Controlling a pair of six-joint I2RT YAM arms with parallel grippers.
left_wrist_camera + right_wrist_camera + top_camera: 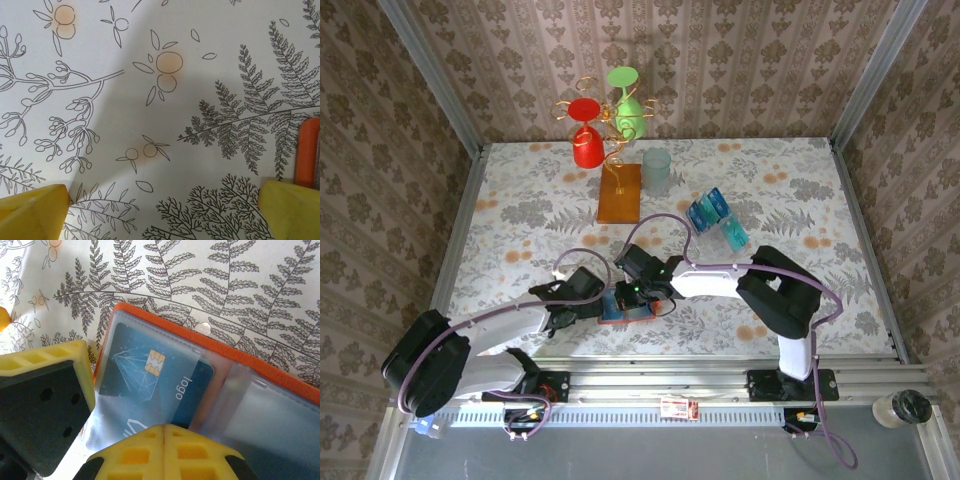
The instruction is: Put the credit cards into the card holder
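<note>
Card holder lies open by the tabletop's near edge, a blue credit card partly sleeved; I see right gripper clenched, left gripper released.

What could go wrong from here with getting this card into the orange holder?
1. The credit card is only partly under the clear sleeve, with its right end bare. A push from the shut right gripper might skew it or buckle the sleeve.
2. The left gripper is open over the table beside the card holder, not pinning it, so the holder may slide.
</note>
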